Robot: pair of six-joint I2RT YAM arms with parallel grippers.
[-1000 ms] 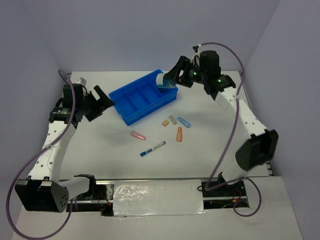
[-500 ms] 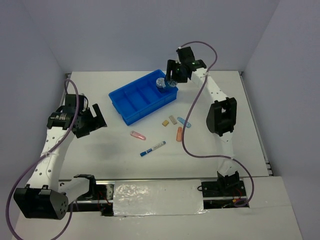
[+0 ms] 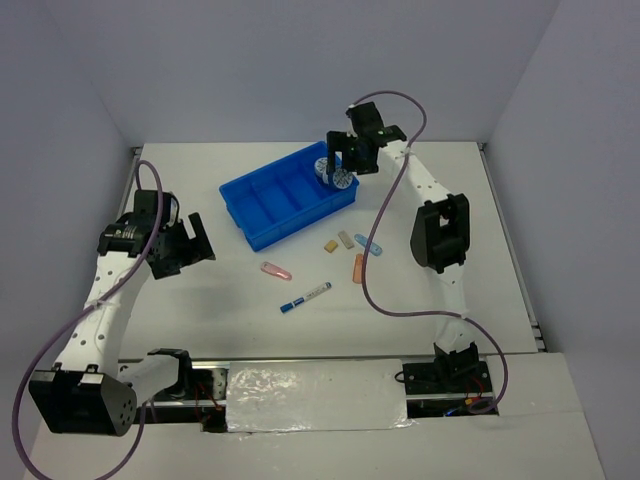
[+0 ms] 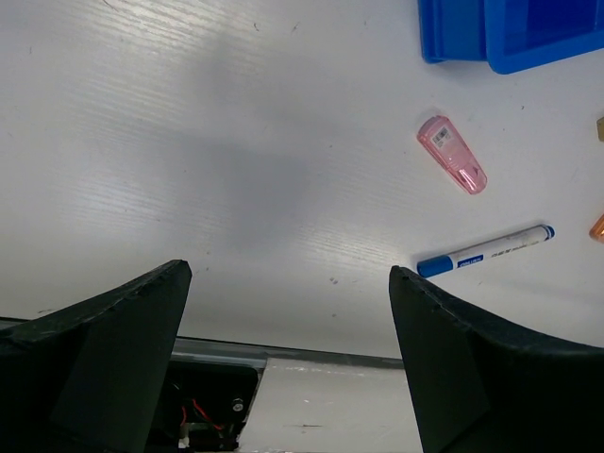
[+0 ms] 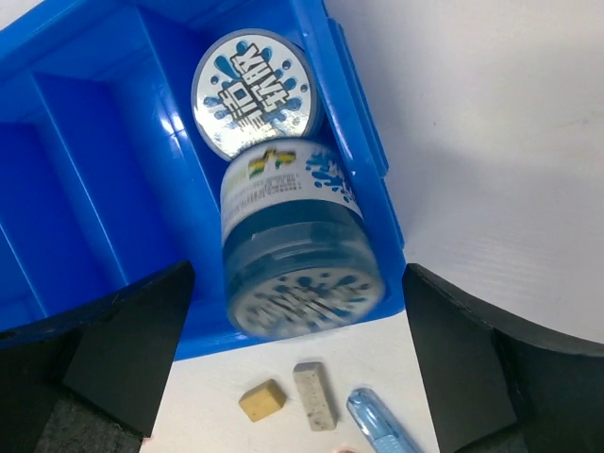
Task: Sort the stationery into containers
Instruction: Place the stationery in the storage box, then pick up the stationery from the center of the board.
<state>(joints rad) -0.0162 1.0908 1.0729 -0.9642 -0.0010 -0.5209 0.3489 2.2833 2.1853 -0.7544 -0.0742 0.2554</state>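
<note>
Left wrist view: your left gripper (image 4: pixel 288 274) hangs wide open and empty over the table (image 4: pixel 189 142) near its near edge. Beyond it lie the marker (image 4: pixel 485 251) and the pink piece (image 4: pixel 452 155). Toward the far edge, your right gripper (image 5: pixel 297 274) stands open above the blue tray's (image 5: pixel 104 189) right end compartment. There, one round tub (image 5: pixel 253 92) shows its lid and a second tub (image 5: pixel 297 245) lies on its side, clear of the fingers.

The top camera sits high behind my bases (image 3: pixel 165 368) and looks down on the whole tabletop (image 3: pixel 200 300) from afar. My left wrist camera looks down past my jaws from close by, sharing the pink piece (image 4: pixel 452 155) and marker (image 4: pixel 484 251) with the top view. My right wrist camera hangs close over the blue tray (image 5: pixel 85 170), upper centre in the top view.
</note>
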